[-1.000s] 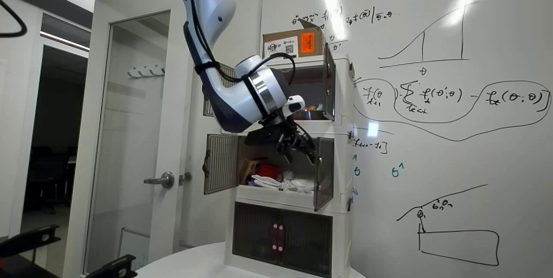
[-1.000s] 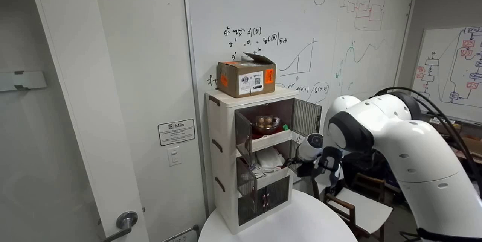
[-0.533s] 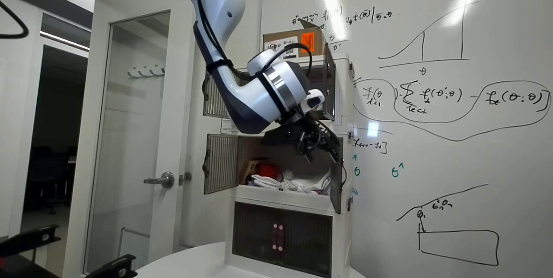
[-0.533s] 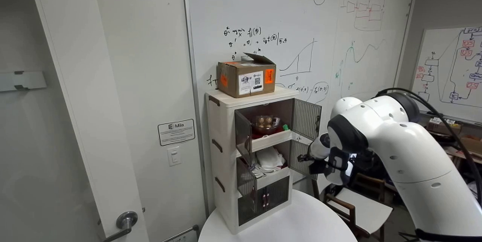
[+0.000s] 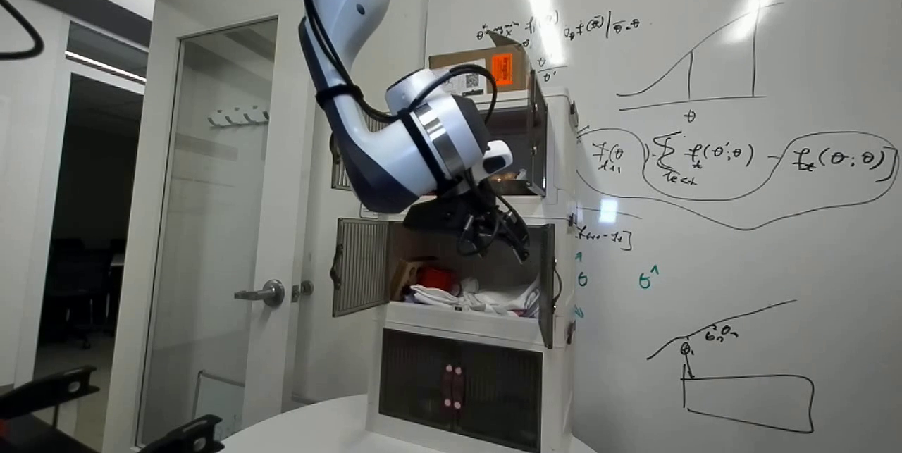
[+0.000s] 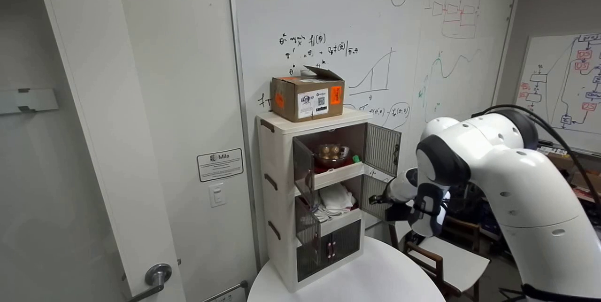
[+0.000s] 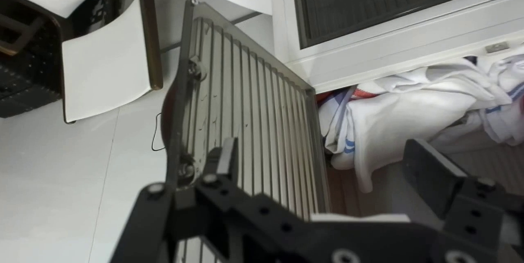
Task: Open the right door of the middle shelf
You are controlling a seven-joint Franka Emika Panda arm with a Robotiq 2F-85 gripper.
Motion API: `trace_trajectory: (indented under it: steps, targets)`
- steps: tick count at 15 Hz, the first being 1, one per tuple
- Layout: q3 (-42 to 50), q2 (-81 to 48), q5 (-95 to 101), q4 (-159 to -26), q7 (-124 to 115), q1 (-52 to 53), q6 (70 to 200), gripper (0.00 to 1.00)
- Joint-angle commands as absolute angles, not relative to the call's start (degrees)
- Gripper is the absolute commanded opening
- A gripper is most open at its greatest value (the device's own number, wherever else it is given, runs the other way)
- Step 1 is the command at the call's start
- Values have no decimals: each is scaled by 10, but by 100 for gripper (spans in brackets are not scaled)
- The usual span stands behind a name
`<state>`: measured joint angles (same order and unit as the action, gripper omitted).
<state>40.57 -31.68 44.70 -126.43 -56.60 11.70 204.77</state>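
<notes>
Black handwriting (image 5: 609, 151) ran across the whiteboard (image 5: 740, 284) behind the white cabinet (image 6: 281, 203), which bore a cardboard box (image 6: 307, 97) on its top and stood on a round white table (image 6: 375, 274). The cabinet's middle shelf (image 5: 458, 320) lay open to view with white cloths (image 5: 497, 300) inside, the left door (image 5: 361, 267) swung outward and the right door (image 5: 547, 291) likewise, jutting forward from the shelf's right edge. Just in front of that compartment hung the gripper (image 7: 321, 154), its fingers (image 7: 430, 179) spread wide apart, one of them close by the right door's inner face, though from where I stood I could not tell whether the two touched.
</notes>
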Motion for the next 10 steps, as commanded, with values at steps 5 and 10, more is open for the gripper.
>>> trace_trajectory:
  steps: [5,10]
  targets:
    - [433,-86,622,-1491,-563,127,2101,100]
    - [427,48,786,-1520,-586,149,1911,100]
